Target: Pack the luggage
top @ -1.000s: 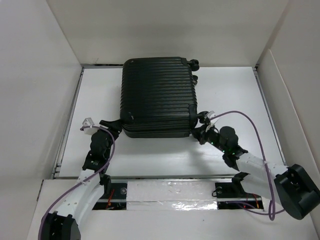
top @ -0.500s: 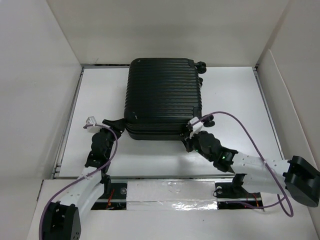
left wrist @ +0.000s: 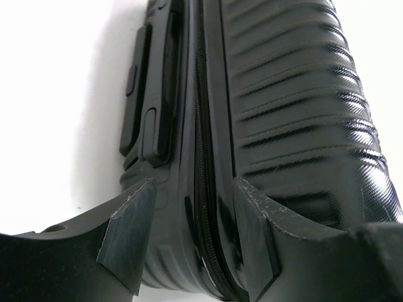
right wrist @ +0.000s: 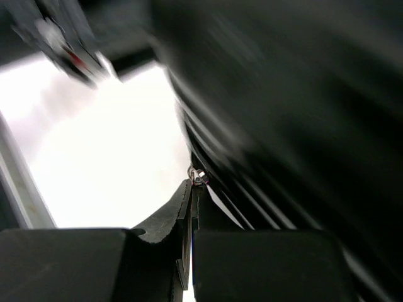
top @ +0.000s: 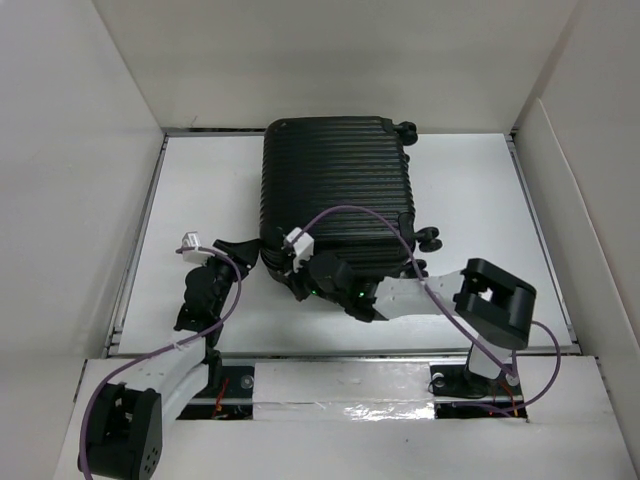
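from the overhead view the luggage (top: pixel 335 190) lies flat and closed on the white table (top: pixel 470 200), in the upper middle of the frame, wheels (top: pixel 407 130) along its right side. my left arm comes up from the lower left and bends in toward the case's lower left corner. on its wrist view the left gripper (left wrist: pixel 195 182) straddles that corner, one finger against each shell with the zip seam (left wrist: pixel 201 163) running up between them, so it is part open and only pressed against the luggage. my right arm folds back on itself: the elbow stands at the lower right and the forearm reaches left across the frame to the case's bottom edge, near its lower left corner. the right gripper (right wrist: pixel 191 189) has its fingers pressed together against the dark, blurred shell. a small shiny metal bit (right wrist: pixel 199 177) sits right at the tips, and i cannot tell whether it is pinched.
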`<state>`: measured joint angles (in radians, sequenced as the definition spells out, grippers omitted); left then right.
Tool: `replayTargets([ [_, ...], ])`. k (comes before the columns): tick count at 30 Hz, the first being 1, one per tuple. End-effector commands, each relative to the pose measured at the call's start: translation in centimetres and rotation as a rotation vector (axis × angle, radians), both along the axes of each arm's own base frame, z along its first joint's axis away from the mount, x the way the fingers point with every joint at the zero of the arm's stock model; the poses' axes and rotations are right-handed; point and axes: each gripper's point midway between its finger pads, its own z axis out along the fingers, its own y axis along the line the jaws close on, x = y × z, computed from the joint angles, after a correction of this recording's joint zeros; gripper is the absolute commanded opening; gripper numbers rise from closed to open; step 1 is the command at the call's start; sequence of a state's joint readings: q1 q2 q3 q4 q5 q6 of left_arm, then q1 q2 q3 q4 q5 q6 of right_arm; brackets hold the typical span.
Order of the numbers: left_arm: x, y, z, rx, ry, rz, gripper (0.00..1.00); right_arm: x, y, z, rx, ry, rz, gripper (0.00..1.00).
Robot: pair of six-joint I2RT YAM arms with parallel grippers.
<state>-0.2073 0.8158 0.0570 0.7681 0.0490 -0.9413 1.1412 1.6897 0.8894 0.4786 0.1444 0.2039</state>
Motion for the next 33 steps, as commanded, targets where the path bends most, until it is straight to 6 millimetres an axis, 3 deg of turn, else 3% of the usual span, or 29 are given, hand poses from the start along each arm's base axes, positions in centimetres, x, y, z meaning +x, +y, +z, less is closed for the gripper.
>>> replayTargets([
  [1,-1.4,-3.6,2.2,-0.025,-0.088,-0.204,0.49,-2.2,6.2,4.6,0.180,-0.012,0.142,0.00],
  [3,-0.9,-3.3,1.8,0.011,-0.066,-0.185,0.47,-2.1,7.2,5.8,0.246,-0.008,0.146,0.00],
  [7,-0.6,-3.2,2.0,0.081,-0.068,-0.195,0.47,-3.7,8.2,5.8,0.242,-0.005,0.259,0.00],
  [12,-0.3,-3.5,2.2,0.057,-0.079,-0.199,0.49,-5.9,6.9,6.4,0.276,-0.002,0.351,0.02],
  [13,-0.1,-3.3,2.3,0.059,-0.076,-0.189,0.51,-6.1,5.5,4.7,0.243,0.022,0.326,0.08],
  [14,0.2,-3.2,2.7,0.060,-0.078,-0.176,0.55,-6.2,4.5,4.6,0.235,0.025,0.310,0.32],
  [15,0.5,-2.7,2.9,0.060,-0.080,-0.144,0.57,-6.5,3.1,6.0,0.243,0.016,0.294,0.46],
  [16,0.8,-2.4,3.5,0.058,-0.091,-0.122,0.60,-6.4,1.4,4.7,0.199,0.019,0.257,0.59],
  [17,0.9,-2.1,4.0,0.053,-0.100,-0.101,0.67,-6.4,0.3,4.7,0.180,0.020,0.235,0.75],
  [18,1.5,-1.5,5.0,0.046,-0.113,-0.056,0.72,-6.5,-1.1,3.6,0.118,0.041,0.209,0.80],
  [19,1.7,-1.2,5.7,0.042,-0.124,-0.033,0.76,-6.1,-2.3,3.6,0.093,0.035,0.166,0.83],
  [20,1.9,-0.8,6.3,0.042,-0.132,-0.012,0.80,-6.0,-3.8,5.2,0.099,0.002,0.140,0.86],
  [21,2.4,0.1,7.5,0.041,-0.153,0.044,0.82,-5.7,-5.4,4.3,0.034,0.018,0.110,0.86],
  [22,2.5,0.5,8.1,0.036,-0.164,0.068,0.82,-4.8,-7.0,6.3,0.048,-0.016,0.066,0.85],
  [24,2.8,1.5,9.6,0.023,-0.192,0.129,0.82,-3.8,-9.3,7.5,0.029,-0.030,0.019,0.79],
  [25,2.8,1.8,10.0,0.015,-0.201,0.148,0.81,-1.6,-11.2,8.5,0.030,-0.061,-0.048,0.73],
  [26,2.9,2.1,10.3,0.013,-0.208,0.167,0.80,-0.3,-13.1,10.7,0.066,-0.097,-0.110,0.45],
  [27,3.1,2.6,10.5,0.013,-0.208,0.198,0.79,1.5,-14.9,11.7,0.069,-0.114,-0.183,0.26],
  [28,3.2,2.8,10.3,0.015,-0.202,0.212,0.78,3.3,-16.8,12.8,0.070,-0.144,-0.252,0.11],
  [29,3.6,2.9,9.8,0.021,-0.186,0.220,0.76,7.1,-20.8,13.7,0.068,-0.165,-0.397,0.00],
  [31,4.1,3.0,9.4,0.028,-0.166,0.232,0.72,10.8,-24.7,15.7,0.066,-0.204,-0.527,0.00],
  [32,4.6,2.8,8.6,0.036,-0.143,0.225,0.69,13.7,-28.9,16.0,0.042,-0.211,-0.654,0.00],
  [33,4.9,2.2,8.8,0.038,-0.145,0.196,0.69,15.8,-30.4,14.2,-0.013,-0.166,-0.702,0.00],
])
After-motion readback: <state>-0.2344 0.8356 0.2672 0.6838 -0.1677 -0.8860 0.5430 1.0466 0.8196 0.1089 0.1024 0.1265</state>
